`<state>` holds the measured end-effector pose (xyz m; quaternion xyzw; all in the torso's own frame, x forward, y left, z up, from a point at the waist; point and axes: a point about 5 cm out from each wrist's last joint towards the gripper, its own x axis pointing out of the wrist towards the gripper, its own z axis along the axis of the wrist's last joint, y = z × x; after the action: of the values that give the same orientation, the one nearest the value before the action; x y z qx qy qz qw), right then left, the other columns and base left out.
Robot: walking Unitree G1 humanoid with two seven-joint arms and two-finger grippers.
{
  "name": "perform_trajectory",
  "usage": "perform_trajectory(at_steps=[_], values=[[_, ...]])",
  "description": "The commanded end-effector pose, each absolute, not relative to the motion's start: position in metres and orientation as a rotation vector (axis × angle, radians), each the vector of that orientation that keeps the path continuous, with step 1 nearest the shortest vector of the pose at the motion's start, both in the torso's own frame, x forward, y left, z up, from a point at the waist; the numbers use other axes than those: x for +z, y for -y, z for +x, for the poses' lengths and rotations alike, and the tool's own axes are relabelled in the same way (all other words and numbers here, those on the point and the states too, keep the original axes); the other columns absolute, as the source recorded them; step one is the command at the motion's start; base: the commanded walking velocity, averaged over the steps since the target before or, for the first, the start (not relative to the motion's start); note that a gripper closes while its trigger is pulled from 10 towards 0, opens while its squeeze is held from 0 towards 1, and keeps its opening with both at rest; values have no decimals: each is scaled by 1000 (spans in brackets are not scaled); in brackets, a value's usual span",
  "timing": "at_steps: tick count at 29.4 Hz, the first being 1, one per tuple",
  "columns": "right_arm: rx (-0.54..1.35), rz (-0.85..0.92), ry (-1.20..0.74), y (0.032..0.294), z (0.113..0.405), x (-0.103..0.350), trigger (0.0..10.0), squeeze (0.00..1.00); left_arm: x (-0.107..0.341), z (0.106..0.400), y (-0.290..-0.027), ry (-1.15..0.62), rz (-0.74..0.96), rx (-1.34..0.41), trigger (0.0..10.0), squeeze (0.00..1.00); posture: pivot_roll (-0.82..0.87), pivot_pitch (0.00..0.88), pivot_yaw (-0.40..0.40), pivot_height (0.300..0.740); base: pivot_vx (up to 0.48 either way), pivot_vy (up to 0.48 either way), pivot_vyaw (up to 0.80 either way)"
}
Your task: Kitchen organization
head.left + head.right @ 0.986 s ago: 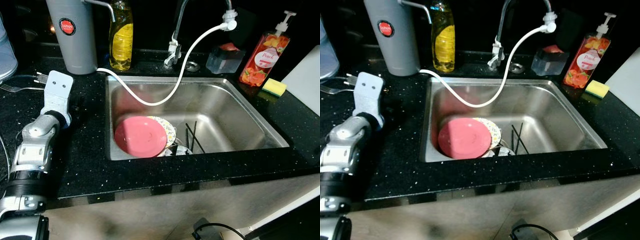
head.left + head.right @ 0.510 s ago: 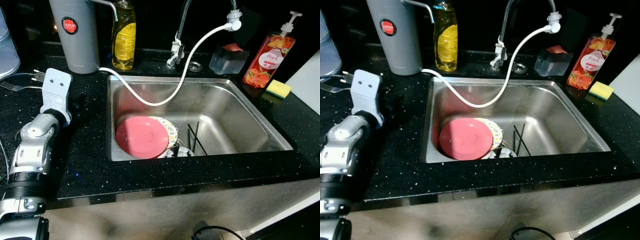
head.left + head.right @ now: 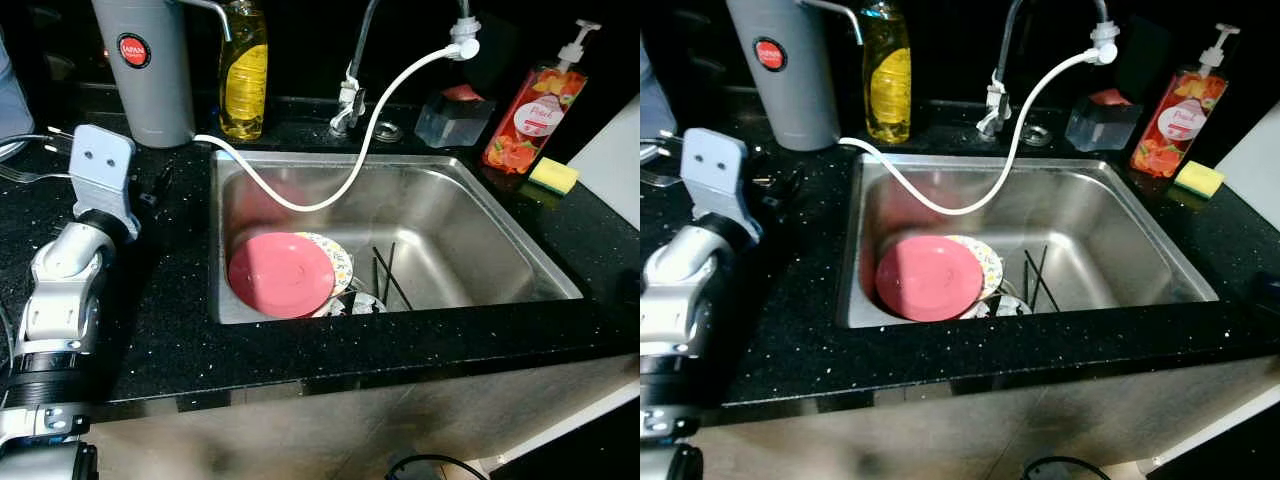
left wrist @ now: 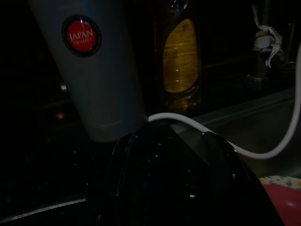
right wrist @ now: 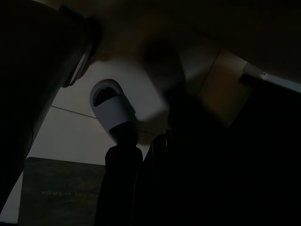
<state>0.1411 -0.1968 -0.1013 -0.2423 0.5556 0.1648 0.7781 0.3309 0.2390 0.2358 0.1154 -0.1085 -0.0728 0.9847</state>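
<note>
A pink plate (image 3: pixel 281 274) lies at the front left of the steel sink (image 3: pixel 470 215), overlapping a patterned plate (image 3: pixel 340 262). Black chopsticks (image 3: pixel 386 275) rest on the sink floor beside them, and a small dish (image 3: pixel 352 303) peeks out at the front wall. My left arm lies on the black counter left of the sink; its gripper (image 3: pixel 152 190) hovers low over the counter, pointing at the grey canister (image 4: pixel 96 70). In the left wrist view the left gripper (image 4: pixel 174 136) is a dark mass. My right gripper (image 5: pixel 141 150) hangs idle in shade.
A white hose (image 3: pixel 350 170) runs from the faucet (image 3: pixel 352 95) across the sink to the canister (image 3: pixel 145 70). A yellow bottle (image 3: pixel 243 75), a red soap dispenser (image 3: pixel 525 115), a sponge (image 3: pixel 548 174) and a clear container (image 3: pixel 450 115) line the back. A fork (image 3: pixel 25 173) lies far left.
My left wrist has shifted a little to the left and higher up over the counter. The dishes in the sink have not moved.
</note>
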Motion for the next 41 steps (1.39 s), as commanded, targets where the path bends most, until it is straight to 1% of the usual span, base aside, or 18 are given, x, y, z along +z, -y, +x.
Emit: perform_trajectory(at_steps=[1,4,6,8,10,14,16,17,18,23,25,29,32,33,34,35,38,41], values=[[338,-518,-1203,201,143,-100,10000,0,241,333,-231,205,179,-174,10000,0,195,0,-101,740,0,0,0],[339,-518,-1196,199,145,-100,10000,0,254,332,-225,223,263,-198,10000,0,195,0,-102,740,0,0,0],[340,-517,-1195,199,145,-100,10000,0,256,331,-223,236,268,-201,10000,0,195,0,-102,740,0,0,0],[341,-515,-1190,198,146,-99,10000,0,255,324,-223,168,269,-222,10000,0,197,0,-101,740,0,0,0],[341,-515,-1189,198,146,-99,10000,0,256,321,-224,154,276,-221,10000,0,197,0,-101,740,0,0,0],[339,-515,-1191,199,145,-100,10000,0,259,311,-227,155,278,-235,10000,0,200,0,-99,740,0,0,0],[337,-517,-1196,201,143,-100,10000,0,257,302,-232,136,326,-225,10000,0,201,0,-96,740,0,0,0],[334,-517,-1201,202,141,-100,10000,0,250,295,-237,95,361,-229,10000,0,199,0,-93,740,0,0,0],[333,-518,-1206,203,140,-101,10000,0,248,292,-234,88,469,-285,10000,0,200,0,-92,740,0,0,0],[326,-513,-1210,204,138,-101,10000,0,242,291,-236,19,443,-290,10000,0,186,0,-77,740,0,0,0],[314,-503,-1212,205,136,-102,10000,0,228,286,-240,-42,458,-288,10000,0,180,0,-66,740,0,0,0],[314,-502,-1216,205,134,-102,10000,0,216,281,-243,-83,421,-253,10000,0,176,0,-69,740,0,0,0],[316,-502,-1219,205,133,-103,10000,0,209,277,-244,-116,444,-252,10000,0,179,0,-74,740,0,0,0],[318,-503,-1219,205,133,-103,10000,0,207,276,-246,-142,500,-259,10000,0,180,0,-78,740,0,0,0],[322,-506,-1219,205,133,-103,10000,0,205,275,-246,-165,612,-281,10000,0,181,0,-82,740,0,0,0],[322,-506,-1219,205,133,-103,10000,0,205,275,-246,-165,612,-281,10000,0,181,0,-82,740,0,0,0],[319,-509,-1210,206,137,-101,10000,0,207,276,-246,-157,786,-309,10000,0,182,0,-84,740,0,0,0],[317,-511,-1206,206,139,-101,10000,0,204,275,-242,-159,846,-338,10000,0,181,0,-84,740,0,0,0]])
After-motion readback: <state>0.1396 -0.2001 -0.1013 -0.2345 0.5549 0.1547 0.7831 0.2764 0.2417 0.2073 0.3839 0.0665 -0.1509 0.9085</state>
